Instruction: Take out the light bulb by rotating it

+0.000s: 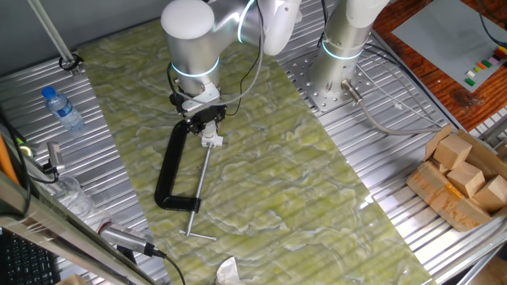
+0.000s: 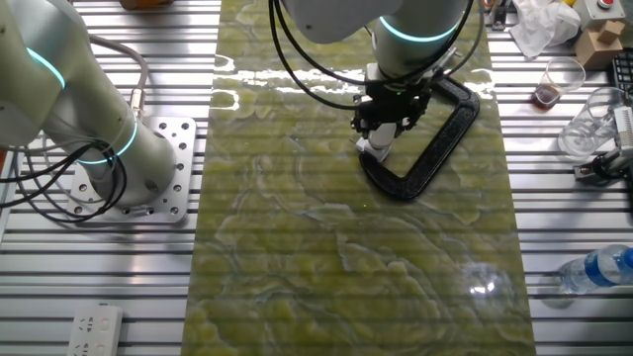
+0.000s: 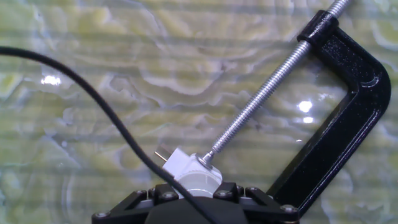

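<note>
The light bulb [image 3: 198,186] shows as a pale rounded shape at the bottom of the hand view, seated in a small white socket piece [image 3: 180,167]. The screw of a black C-clamp [image 3: 348,112] presses on that socket. My gripper [image 3: 198,195] straddles the bulb, its black jaws close against both sides, shut on it. In one fixed view the gripper [image 1: 204,121] hangs over the clamp's [image 1: 169,170] upper end, and the bulb shows below its fingers. The other fixed view shows the gripper [image 2: 384,127] just above the white socket [image 2: 375,150].
A second arm's base [image 1: 341,55] stands on the metal table beside the green mat [image 1: 277,198]. A clear bottle [image 1: 62,107] stands at the left. A cardboard box of wooden blocks [image 1: 463,174] sits at the right. A plastic cup [image 2: 559,79] stands beyond the clamp.
</note>
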{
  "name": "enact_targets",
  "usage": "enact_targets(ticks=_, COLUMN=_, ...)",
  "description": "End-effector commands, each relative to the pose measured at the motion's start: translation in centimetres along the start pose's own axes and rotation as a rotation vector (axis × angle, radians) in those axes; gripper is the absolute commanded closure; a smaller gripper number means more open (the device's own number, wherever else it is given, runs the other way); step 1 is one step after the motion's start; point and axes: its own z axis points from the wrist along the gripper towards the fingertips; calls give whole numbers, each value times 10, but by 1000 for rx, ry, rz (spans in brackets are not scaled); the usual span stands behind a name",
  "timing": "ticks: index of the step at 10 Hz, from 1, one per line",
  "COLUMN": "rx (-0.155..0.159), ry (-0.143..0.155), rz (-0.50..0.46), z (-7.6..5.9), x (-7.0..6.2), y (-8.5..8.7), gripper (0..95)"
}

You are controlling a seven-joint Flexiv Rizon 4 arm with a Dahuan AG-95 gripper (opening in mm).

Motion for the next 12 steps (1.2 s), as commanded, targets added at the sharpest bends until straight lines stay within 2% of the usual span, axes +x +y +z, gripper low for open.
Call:
enact_targets(ticks=1, rx=1, ry=-3, rz=-4, z=0, x=0, y=0, gripper=380)
enact_targets(ticks=4, rx=0, ry=-7, rz=22, z=-1, x=0, y=0, gripper=380)
enact_targets(ticks=7, rx=-6, ry=-18, rz=310, z=-3, x=0, y=-3, gripper=380)
enact_targets(ticks=8, rx=-10, ry=-27, rz=382, z=-3, x=0, y=-3, gripper=380)
enact_targets(ticks=11, rx=-22, ry=-26, rz=608, z=-3, x=0, y=-3, gripper=380)
enact_targets(ticks=12, rx=-25, ry=-26, rz=655, z=-3, x=0, y=-2, gripper=380)
